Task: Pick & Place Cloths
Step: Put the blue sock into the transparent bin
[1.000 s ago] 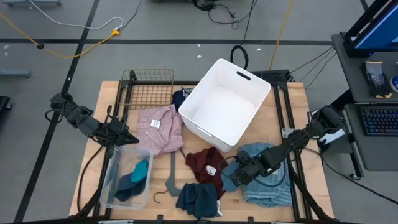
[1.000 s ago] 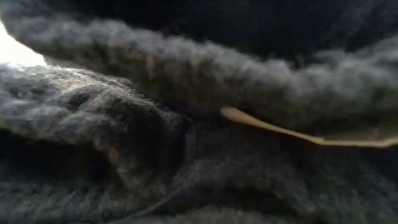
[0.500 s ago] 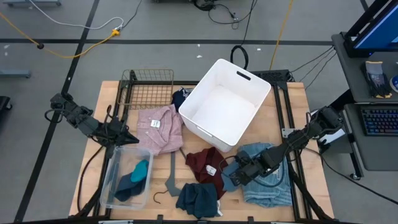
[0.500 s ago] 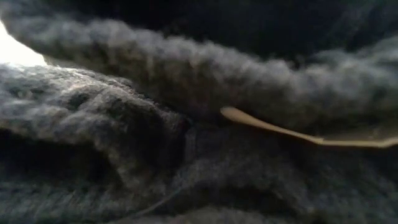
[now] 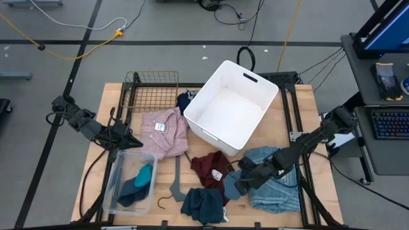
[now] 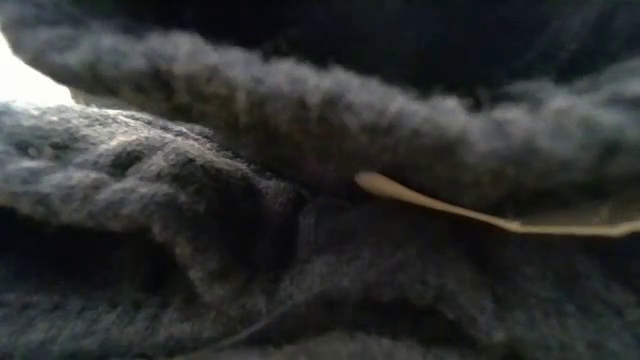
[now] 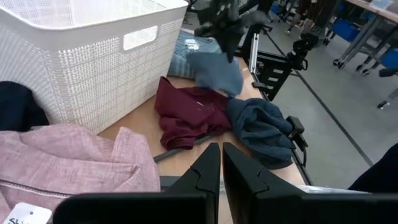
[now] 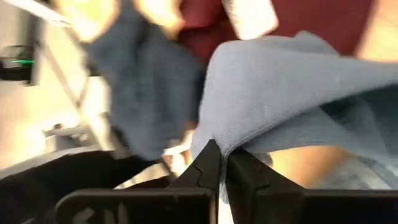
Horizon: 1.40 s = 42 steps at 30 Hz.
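The right end effector (image 5: 241, 182) has just clenched: a moment ago its fingers stood apart over the light-blue cloth (image 5: 271, 185), and now they are pinched together on a fold of it. The right wrist view shows the fabric (image 8: 292, 93) gathered into the closed fingertips, so this reads as a real grip, not an empty close. The arm has also shifted a little toward the maroon cloth (image 5: 209, 166), and the blue cloth's near edge looks drawn up with it. From the left wrist view a blue flap (image 7: 217, 68) hangs from the far end effector, though that part of the picture is smeared, so how much fabric is off the counter (image 5: 307, 102) I cannot say for sure.

Taking the white bin (image 5: 231, 112) as landmark: the light-blue cloth lies in front of it, toward the right arm's side; the maroon cloth lies just in front of it; the pink cloth (image 5: 163, 131) lies beside it on the left arm's side; a dark navy piece (image 5: 203, 204) lies farther to the front.

The left end effector (image 7: 221, 162) is clenched on nothing and waits beside the pink cloth.

For the task, the pick on the blue cloth seems made; lifting has begun and carrying is still to do.
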### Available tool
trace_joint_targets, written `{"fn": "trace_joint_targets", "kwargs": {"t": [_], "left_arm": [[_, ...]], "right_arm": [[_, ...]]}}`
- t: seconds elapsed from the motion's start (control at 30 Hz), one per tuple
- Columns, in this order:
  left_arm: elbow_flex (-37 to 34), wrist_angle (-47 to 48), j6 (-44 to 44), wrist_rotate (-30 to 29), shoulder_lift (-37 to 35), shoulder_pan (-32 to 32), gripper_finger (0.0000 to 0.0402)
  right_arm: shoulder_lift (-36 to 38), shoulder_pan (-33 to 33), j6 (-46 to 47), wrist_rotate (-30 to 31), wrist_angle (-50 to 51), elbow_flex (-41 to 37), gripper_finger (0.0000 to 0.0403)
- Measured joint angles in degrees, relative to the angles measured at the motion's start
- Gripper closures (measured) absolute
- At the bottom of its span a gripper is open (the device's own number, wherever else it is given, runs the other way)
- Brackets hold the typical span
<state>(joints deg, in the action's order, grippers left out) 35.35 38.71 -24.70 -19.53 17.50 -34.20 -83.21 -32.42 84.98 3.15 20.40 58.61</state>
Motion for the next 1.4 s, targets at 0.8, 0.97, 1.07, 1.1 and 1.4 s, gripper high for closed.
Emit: {"fn": "trace_joint_targets", "kwargs": {"t": [0.8, 0.97, 1.07, 1.1, 1.4], "left_arm": [[0.02, -37.76, 5.98, 0.59, 11.78, 0.04, 0.0337], [0.04, -44.91, 5.96, 0.57, 17.91, 0.04, 0.0278], [0.04, -48.83, 5.74, 0.01, 21.67, 0.06, 0.0243], [0.04, -50.19, 5.42, -0.40, 22.83, 0.20, 0.0232], [0.04, -60.09, -1.53, -1.51, 32.46, 4.39, 0.0145]], "right_arm": [[5.05, 7.90, -43.69, 9.26, -46.97, 0.70, 0.0402], [3.68, 11.31, -47.46, 5.83, -49.24, 0.70, 0.0403], [3.64, 12.80, -50.26, 5.47, -49.51, 0.70, 0.0403], [3.64, 13.21, -51.48, 5.37, -49.57, 0.70, 0.0403], [3.62, 14.03, -67.53, 5.92, -49.67, 3.10, 0.0403]]}}
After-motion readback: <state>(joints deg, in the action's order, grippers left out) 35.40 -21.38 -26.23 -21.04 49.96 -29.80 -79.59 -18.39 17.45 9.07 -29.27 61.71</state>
